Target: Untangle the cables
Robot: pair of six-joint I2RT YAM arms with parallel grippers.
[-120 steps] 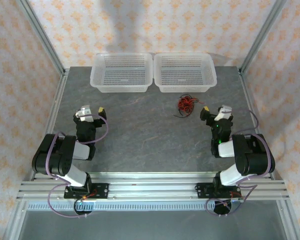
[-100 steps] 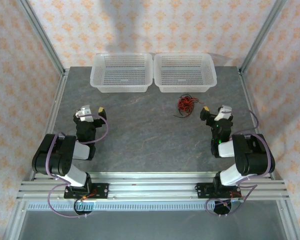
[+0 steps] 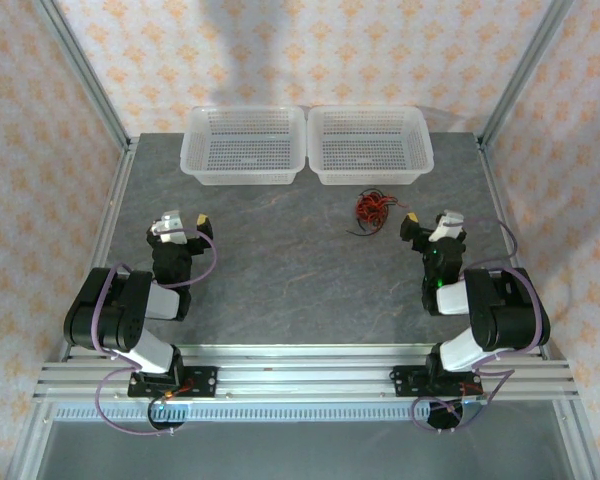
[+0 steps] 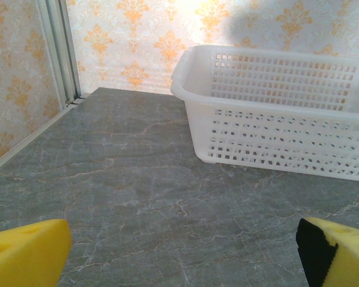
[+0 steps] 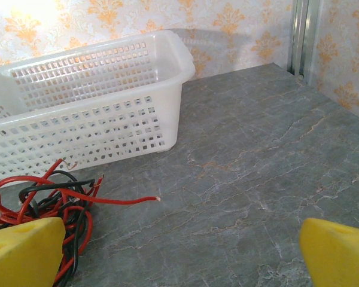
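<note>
The cables (image 3: 372,209) lie in a small tangle of red and black wires on the grey table, just in front of the right basket. In the right wrist view the cables (image 5: 45,200) sit at the lower left, one red end reaching right. My right gripper (image 3: 429,222) stands open a little to the right of the tangle, nothing between its yellow fingertips (image 5: 335,254). My left gripper (image 3: 183,223) is open too, far to the left of the wires, its yellow fingertips (image 4: 27,256) wide apart over bare table.
Two white perforated baskets stand side by side at the back: the left basket (image 3: 244,146) and the right basket (image 3: 370,144). Aluminium frame posts (image 3: 87,75) and patterned walls enclose the table. The grey tabletop (image 3: 290,270) spreads between the arms.
</note>
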